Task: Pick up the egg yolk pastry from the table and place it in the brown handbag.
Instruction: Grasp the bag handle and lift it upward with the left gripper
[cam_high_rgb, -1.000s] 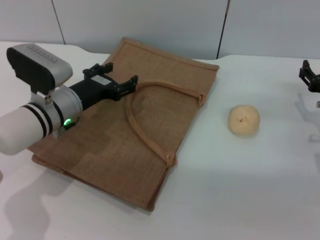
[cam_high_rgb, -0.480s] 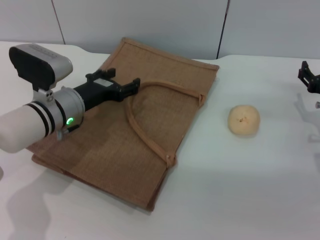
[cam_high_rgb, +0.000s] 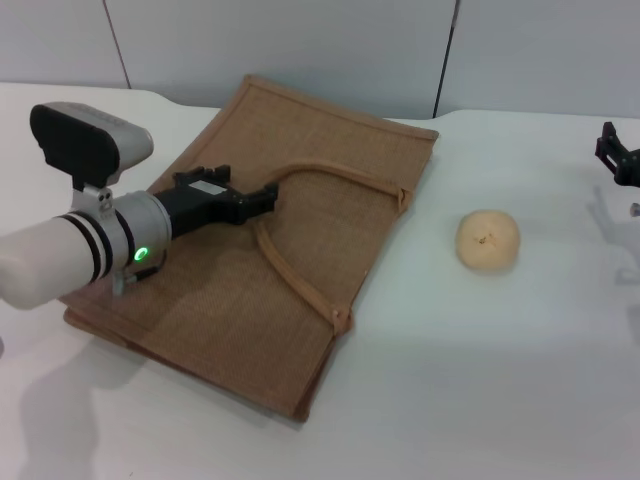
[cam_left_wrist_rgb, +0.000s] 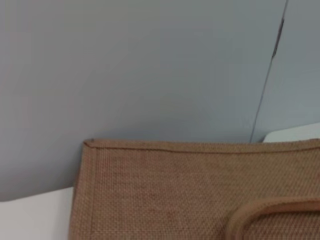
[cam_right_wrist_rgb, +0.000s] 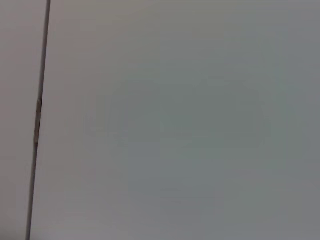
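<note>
Your left claw (cam_high_rgb: 262, 197) hovers low over the flat brown handbag (cam_high_rgb: 330, 160), beside its strap handle (cam_high_rgb: 300, 280); its fingers are open. The egg yolk pastry (cam_high_rgb: 487, 240) sits on the bench (cam_high_rgb: 500, 370) right of the bag. Your right claw (cam_high_rgb: 618, 155) is parked at the far right edge, likewise open.

Setting looked like a lab or test room, not a home. The table (cam_high_rgb: 520, 380) was a plain white smooth top with a rounded corner, carrying only test props: a flat brown woven bag (cam_high_rgb: 300, 230) and a small round pastry (cam_high_rgb: 487, 240). Behind it stood a wall (cam_high_rgb: 300, 40) of pale grey-blue panels with thin dark seams between them, also seen in both wrist views. A white robot arm (cam_high_rgb: 60, 255) with a lit green lamp reached over the bag.
</note>
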